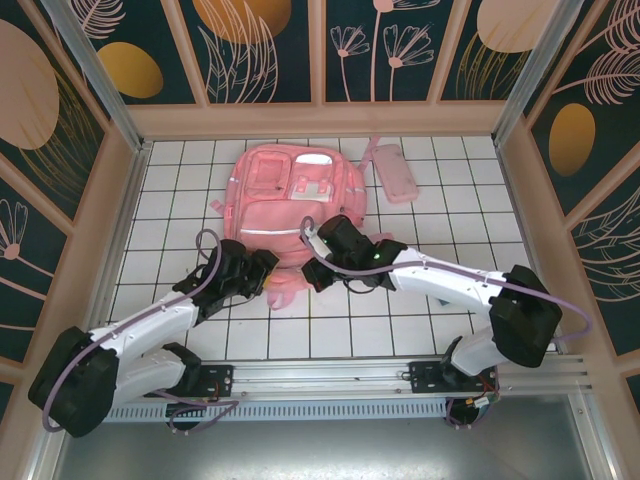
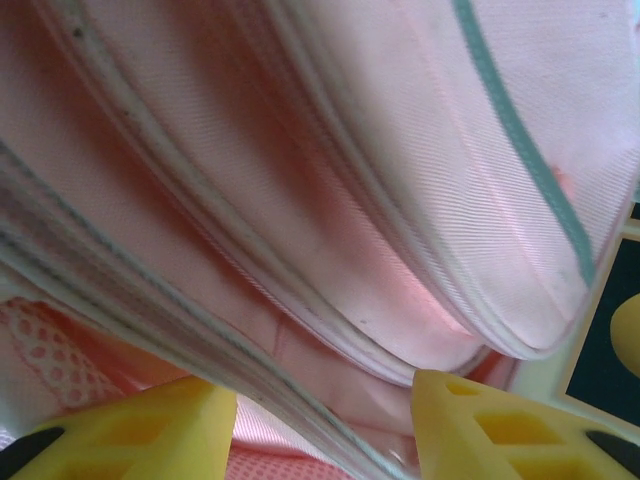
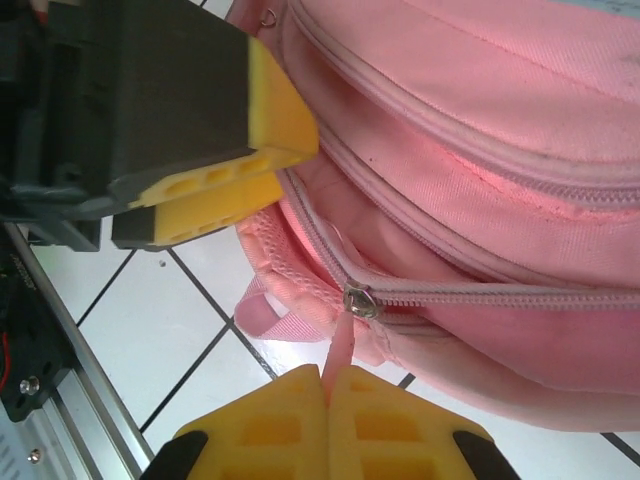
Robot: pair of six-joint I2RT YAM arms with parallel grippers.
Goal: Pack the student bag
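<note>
Yellow fingers of the right hand (image 3: pixel 328 385) are pinching together on the zipper pull (image 3: pixel 341 340) of the student bag (image 1: pixel 290 195), which is lying flat on the tiled surface (image 1: pixel 400 320). Its near edge is sitting between the parted fingers of the left hand (image 2: pixel 325 415). Packing is seemingly only beginning, as the pink pouch (image 1: pixel 392 172) is lying outside, just beside the bag.

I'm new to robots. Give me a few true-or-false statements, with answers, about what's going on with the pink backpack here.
1. The right gripper pinches the zipper pull of the student bag. True.
2. The student bag is blue. False: it is pink.
3. A pencil pouch lies on the table beside the bag. True.
4. The left gripper is shut tight. False: its fingers stand apart, close against the bag's fabric.
</note>
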